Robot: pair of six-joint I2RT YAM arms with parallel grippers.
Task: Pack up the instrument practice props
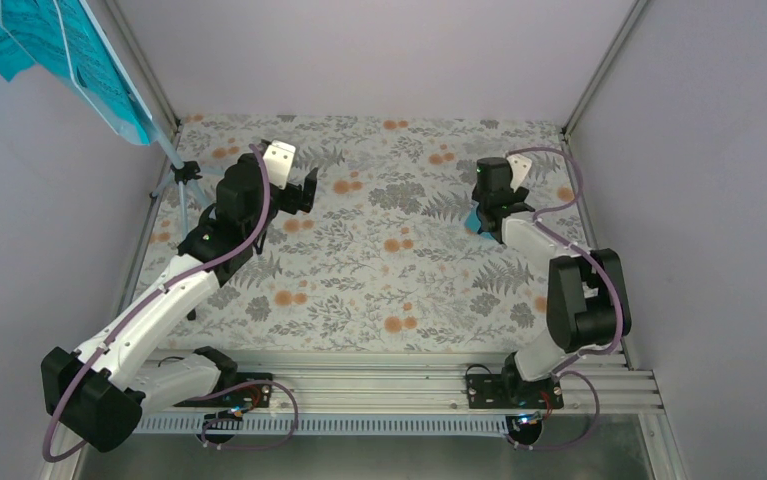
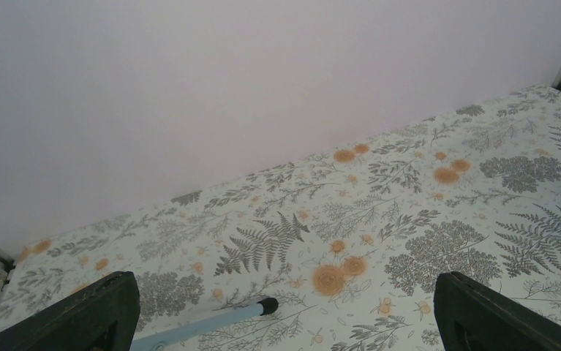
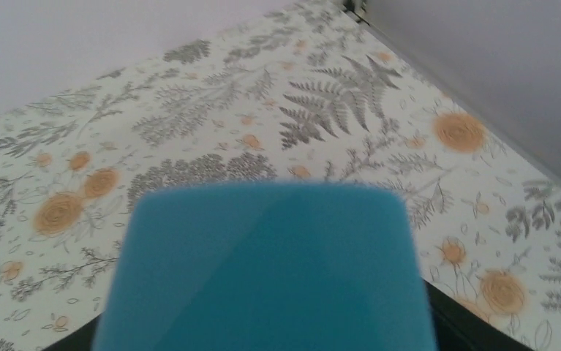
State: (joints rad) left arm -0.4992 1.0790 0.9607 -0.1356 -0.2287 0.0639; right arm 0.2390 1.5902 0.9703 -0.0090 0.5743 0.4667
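white-and-black arms (image 1: 159, 300) with looping purple cables (image 1: 614, 285).

Quick count now: two arms, that's the left arm (image 1: 159, 300) and the right arm (image 1: 579, 300). Two grippers, the left gripper (image 1: 309, 190) and the right gripper (image 1: 487, 215), and each one has two fingers. One pale blue music stand (image 1: 171, 158). Sheet-music pages (image 1: 19, 35): at least two turquoise sheets overlap, but the exact number is too hard to call. One blue metronome (image 3: 266, 270). One floral table (image 1: 379, 280).
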